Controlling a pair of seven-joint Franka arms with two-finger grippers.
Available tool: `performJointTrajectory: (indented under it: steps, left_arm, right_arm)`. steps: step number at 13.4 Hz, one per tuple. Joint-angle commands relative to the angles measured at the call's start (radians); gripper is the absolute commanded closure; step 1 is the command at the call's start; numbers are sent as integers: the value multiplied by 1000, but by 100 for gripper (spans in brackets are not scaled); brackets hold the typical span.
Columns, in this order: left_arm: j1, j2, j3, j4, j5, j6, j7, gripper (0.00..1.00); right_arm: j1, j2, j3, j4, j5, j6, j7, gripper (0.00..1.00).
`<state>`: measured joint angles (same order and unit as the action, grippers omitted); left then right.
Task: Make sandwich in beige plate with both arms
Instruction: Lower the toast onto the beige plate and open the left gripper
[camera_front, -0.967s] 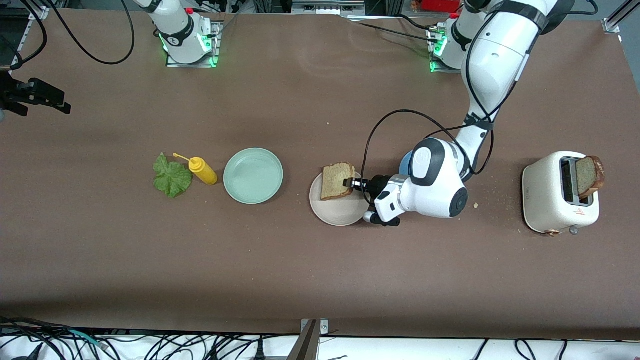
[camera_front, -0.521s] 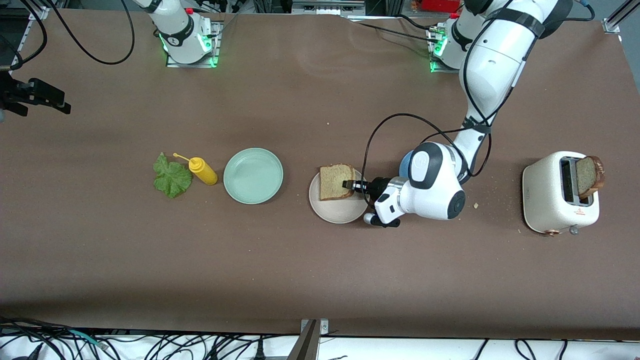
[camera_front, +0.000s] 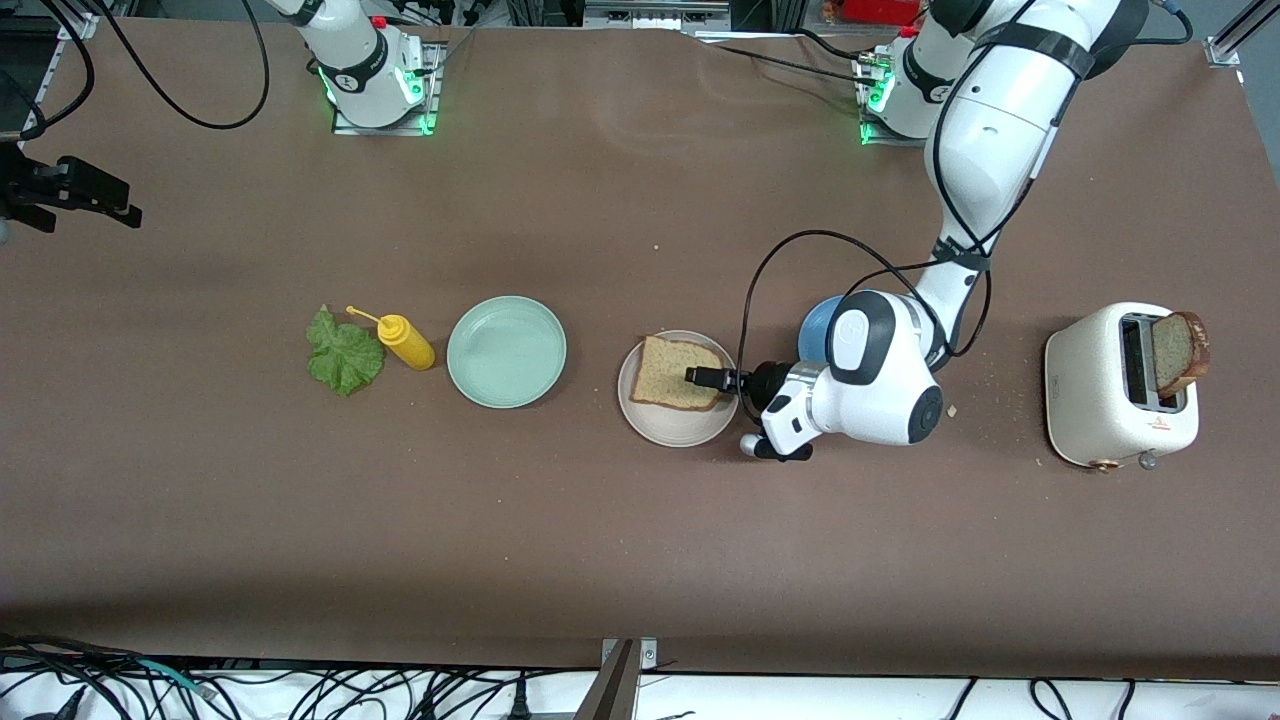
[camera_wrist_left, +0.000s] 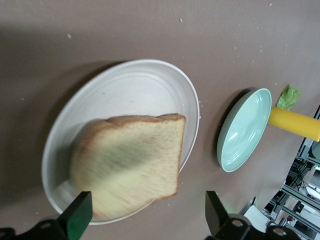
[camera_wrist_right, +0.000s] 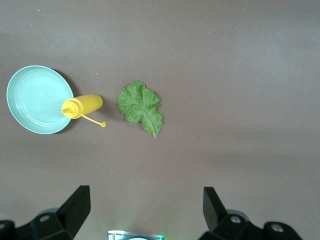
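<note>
The first slice of bread (camera_front: 677, 372) lies flat in the beige plate (camera_front: 672, 428), its corner toward the right arm's end reaching the rim. The left tool (camera_front: 706, 378) hovers low over the slice's other edge with its fingers (camera_wrist_left: 75, 216) spread wide, holding nothing. If it pulls away at this height, I'd worry a fingertip could catch the crust and drag the slice off the plate, or nudge the plate along the worktop (camera_front: 640, 560).

The second slice (camera_front: 1178, 351) stands upright in the white toaster (camera_front: 1110, 390) at the left arm's end. It sits in a narrow slot, so a skewed pinch could tear it or tip the toaster. The lettuce leaf (camera_front: 343, 351) lies toward the right arm's end, beside the yellow squeeze bottle (camera_front: 404, 341) and the mint-green plate (camera_front: 506, 351). Being thin and limp, it may slip from a pinch. The right tool (camera_wrist_right: 145, 207) waits high over that spot, fingers apart and empty.

A second ago the left tool clenched the slice, holding it by the edge over the plate. Now it has let go, the bread has dropped flat, and the arm has shifted slightly toward the toaster.
</note>
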<state>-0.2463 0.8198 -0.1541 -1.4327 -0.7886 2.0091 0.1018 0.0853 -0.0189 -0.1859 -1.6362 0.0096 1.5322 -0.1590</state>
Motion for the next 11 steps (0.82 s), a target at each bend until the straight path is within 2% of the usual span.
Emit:
performJointTrajectory:
  steps: [1, 5, 11]
  left_arm:
    - [21, 2, 8, 23, 14, -4, 4, 0]
    - [48, -19, 33, 24, 124, -12, -7, 0]
    - [79, -123, 90, 12, 337, -69, -54, 0]
  right_arm:
    - [5, 8, -4, 24, -8, -23, -1, 0]
    - [5, 8, -3, 22, -10, -21, 1, 0]
    - [7, 10, -1, 22, -13, -32, -2, 0]
